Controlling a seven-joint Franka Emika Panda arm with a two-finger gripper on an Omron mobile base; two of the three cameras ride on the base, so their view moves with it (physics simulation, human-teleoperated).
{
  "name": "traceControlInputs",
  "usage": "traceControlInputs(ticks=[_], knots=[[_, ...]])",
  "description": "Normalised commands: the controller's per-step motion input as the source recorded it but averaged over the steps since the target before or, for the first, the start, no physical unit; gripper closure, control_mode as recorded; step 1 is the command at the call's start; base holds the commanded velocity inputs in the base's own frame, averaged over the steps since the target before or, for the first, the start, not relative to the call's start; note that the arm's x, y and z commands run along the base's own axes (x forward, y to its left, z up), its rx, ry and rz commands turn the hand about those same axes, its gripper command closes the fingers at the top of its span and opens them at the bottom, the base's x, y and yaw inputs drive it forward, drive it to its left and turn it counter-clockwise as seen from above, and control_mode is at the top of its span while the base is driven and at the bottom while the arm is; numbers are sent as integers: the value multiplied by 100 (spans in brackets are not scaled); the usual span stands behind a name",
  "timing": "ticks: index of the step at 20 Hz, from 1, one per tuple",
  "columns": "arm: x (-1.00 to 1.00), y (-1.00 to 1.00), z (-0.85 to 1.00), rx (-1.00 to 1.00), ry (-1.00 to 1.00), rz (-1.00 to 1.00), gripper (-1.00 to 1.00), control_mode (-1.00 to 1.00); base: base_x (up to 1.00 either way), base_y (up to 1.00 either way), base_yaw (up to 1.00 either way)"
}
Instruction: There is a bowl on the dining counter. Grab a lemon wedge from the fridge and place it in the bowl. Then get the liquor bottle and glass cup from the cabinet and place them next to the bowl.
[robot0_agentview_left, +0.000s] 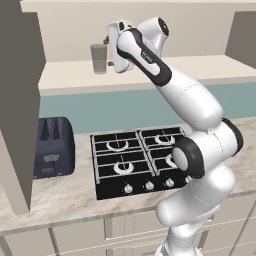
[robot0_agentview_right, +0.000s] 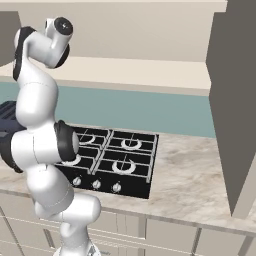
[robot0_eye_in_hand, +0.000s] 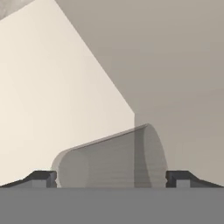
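The glass cup (robot0_agentview_left: 99, 58), a grey translucent tumbler, stands upright on the beige shelf of the open cabinet (robot0_agentview_left: 165, 67). My gripper (robot0_agentview_left: 106, 47) is raised to shelf height just right of the cup and is open. In the hand view the cup (robot0_eye_in_hand: 111, 159) lies across the picture between my two dark fingertips (robot0_eye_in_hand: 43, 178), with no gap on either side; nothing is held. The cabinet shelf (robot0_agentview_right: 150, 72) also appears in the right base view. The bowl, lemon wedge, fridge, liquor bottle and dining counter are out of view.
Below the cabinet a black four-burner stove (robot0_agentview_left: 137, 160) sits in a marbled counter (robot0_agentview_left: 65, 200), with a dark blue toaster (robot0_agentview_left: 52, 145) to its left. Open cabinet doors (robot0_agentview_left: 17, 100) (robot0_agentview_right: 232, 100) hang at either side. A teal backsplash runs behind the stove.
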Motion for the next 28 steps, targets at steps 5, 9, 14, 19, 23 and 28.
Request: traceControlInputs(ticks=[5, 9, 14, 19, 23, 28], knots=[[9, 0, -3, -1, 0, -5, -100, -100, 0, 0, 0], [2, 0, 0, 0, 0, -4, -100, -100, 0, 0, 0], [0, 0, 0, 0, 0, -3, -100, -100, 0, 0, 0], [0, 1, 0, 0, 0, -2, -100, -100, 0, 0, 0], [0, 3, 0, 0, 0, 0, -100, -100, 0, 0, 0], [0, 5, 0, 0, 0, 0, -100, -100, 0, 0, 0]])
